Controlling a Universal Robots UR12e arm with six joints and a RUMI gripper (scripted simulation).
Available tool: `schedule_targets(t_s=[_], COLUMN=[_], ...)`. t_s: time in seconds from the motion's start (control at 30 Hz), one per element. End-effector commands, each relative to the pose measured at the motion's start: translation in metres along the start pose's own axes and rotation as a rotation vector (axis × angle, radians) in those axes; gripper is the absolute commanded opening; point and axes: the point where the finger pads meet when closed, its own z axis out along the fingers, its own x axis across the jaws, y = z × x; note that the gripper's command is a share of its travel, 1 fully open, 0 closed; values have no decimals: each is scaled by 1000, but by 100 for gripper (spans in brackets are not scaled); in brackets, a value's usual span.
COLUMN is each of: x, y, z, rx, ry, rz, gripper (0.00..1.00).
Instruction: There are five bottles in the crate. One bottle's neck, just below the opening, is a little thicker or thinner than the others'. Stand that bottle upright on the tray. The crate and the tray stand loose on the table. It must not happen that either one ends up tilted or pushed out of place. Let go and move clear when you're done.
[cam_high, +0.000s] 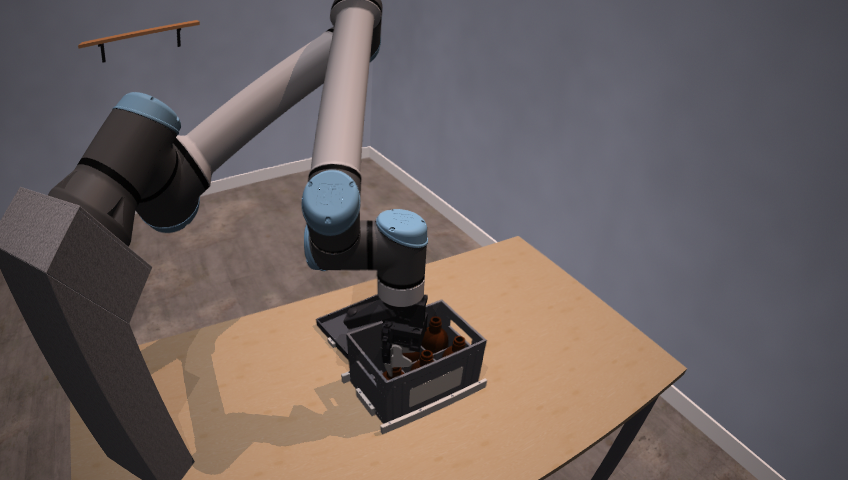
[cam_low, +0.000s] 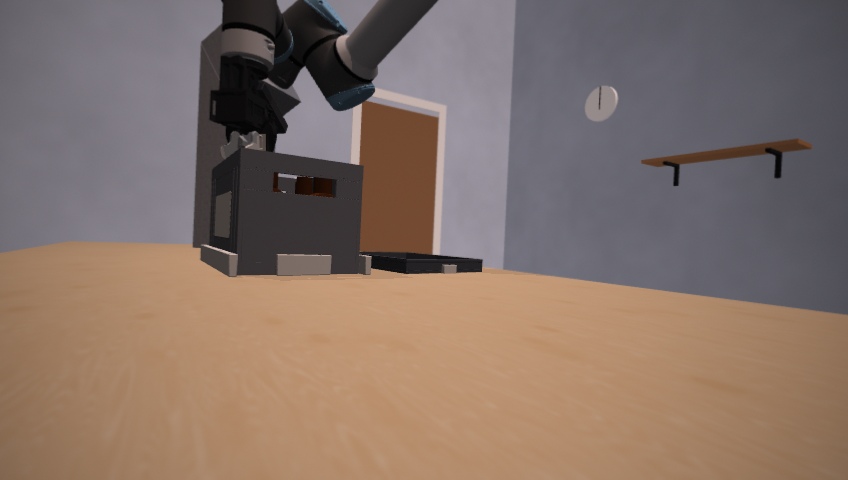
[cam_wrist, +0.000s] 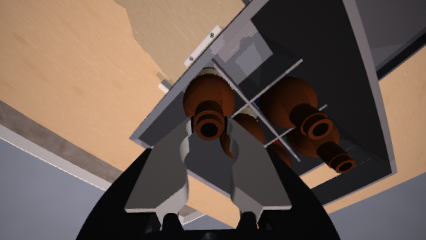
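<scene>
The dark grey crate (cam_high: 473, 362) (cam_low: 297, 228) holds several brown bottles. My gripper (cam_high: 393, 366) (cam_wrist: 209, 117) is shut on the neck of the bottle in the crate's front corner, at the end away from the handle hole seen in the exterior view. This held bottle (cam_wrist: 208, 94) is still inside the crate. Another bottle (cam_high: 435, 337) (cam_wrist: 289, 100) and a further bottle (cam_wrist: 313, 142) stand on the tray side. Two more are partly hidden by the right finger in the wrist view. I cannot tell which neck differs. The black tray (cam_high: 327, 326) (cam_low: 428, 267) lies beside the crate's back long side.
Light brackets (cam_high: 434, 406) (cam_low: 303, 264) (cam_wrist: 202, 46) stand around the crate's foot. Thin dividers (cam_wrist: 276, 81) separate the compartments. The crate walls rise around the bottles, and the wall on the tray side stands between them and the tray.
</scene>
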Motion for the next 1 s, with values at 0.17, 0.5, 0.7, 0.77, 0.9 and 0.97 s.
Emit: schedule_targets(t_s=[0.17, 0.5, 0.7, 0.77, 0.9, 0.97], x=[0, 0, 0, 0, -1, -1], y=[1, 1, 1, 1, 0, 0], z=[1, 1, -2, -3, -4, -6], rx=[0, 0, -1, -1, -1, -1], ry=[-1, -1, -1, -1, -1, -1], rz=[-1, -1, -1, -1, 1, 1], gripper=[0, 0, 0, 0, 0, 0])
